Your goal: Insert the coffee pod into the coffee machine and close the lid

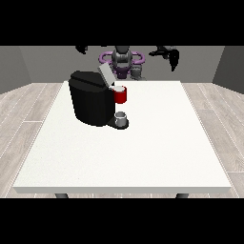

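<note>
One coffee machine (93, 102), lid (106, 73) raised, one cup (121, 117); both hands' fingers unreadable

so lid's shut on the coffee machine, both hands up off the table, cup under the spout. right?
Not quite: the front view shows the lid tilted open on the coffee machine. The rest holds: both hands are raised off the table, and the cup sits under the spout.

Coffee machine (93, 102) on white table (143, 152), lid (106, 75) raised.
Both hands held high, well apart from machine: hand at the view's left (81, 49) above it, hand at the view's right (167, 53) off to its side. Small cup (121, 117) under red head (121, 95).
</note>
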`<state>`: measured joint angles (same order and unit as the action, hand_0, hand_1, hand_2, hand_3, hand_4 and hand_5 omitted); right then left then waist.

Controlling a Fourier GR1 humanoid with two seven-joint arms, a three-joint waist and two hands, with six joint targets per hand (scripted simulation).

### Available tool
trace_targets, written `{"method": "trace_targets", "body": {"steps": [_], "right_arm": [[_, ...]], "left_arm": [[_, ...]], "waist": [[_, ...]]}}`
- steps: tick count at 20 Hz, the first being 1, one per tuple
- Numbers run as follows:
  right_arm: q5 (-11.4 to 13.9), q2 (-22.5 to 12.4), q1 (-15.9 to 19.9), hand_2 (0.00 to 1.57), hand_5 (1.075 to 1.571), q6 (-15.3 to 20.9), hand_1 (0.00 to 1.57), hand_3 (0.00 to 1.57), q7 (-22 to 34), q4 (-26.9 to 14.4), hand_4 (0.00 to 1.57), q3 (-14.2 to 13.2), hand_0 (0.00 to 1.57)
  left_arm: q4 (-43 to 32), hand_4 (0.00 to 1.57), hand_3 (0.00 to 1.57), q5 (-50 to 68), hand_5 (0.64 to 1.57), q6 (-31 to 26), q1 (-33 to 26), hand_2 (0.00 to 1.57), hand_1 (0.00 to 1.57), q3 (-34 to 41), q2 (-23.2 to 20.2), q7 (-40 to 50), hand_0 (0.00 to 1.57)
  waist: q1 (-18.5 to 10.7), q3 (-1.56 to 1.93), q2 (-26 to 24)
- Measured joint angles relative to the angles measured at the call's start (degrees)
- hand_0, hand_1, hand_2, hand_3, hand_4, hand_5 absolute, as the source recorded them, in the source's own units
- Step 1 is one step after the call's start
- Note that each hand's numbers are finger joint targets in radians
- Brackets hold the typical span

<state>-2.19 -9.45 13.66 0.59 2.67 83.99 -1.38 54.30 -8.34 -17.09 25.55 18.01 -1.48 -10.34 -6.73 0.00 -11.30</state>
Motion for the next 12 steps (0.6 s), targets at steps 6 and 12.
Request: {"method": "trace_targets", "body": {"steps": [6,12], "right_arm": [[0.1,-0.4,2.3,0.0,1.571,-2.0,0.0,0.0,-1.3,-2.5,0.0,-0.4,0.0],[-0.5,0.9,6.9,0.0,1.571,-2.4,0.0,0.0,-2.5,-6.5,0.0,-1.5,0.0]], "left_arm": [[7.9,0.0,0.0,3.3,1.571,-0.5,-4.6,0.0,0.0,-1.8,0.8,3.0,0.0],[14.1,0.0,0.0,4.9,1.571,1.2,-6.7,0.0,0.0,-3.8,0.6,4.2,0.0]], "waist": [[-1.4,0.01,2.8],[-1.1,0.0,7.2]]}}
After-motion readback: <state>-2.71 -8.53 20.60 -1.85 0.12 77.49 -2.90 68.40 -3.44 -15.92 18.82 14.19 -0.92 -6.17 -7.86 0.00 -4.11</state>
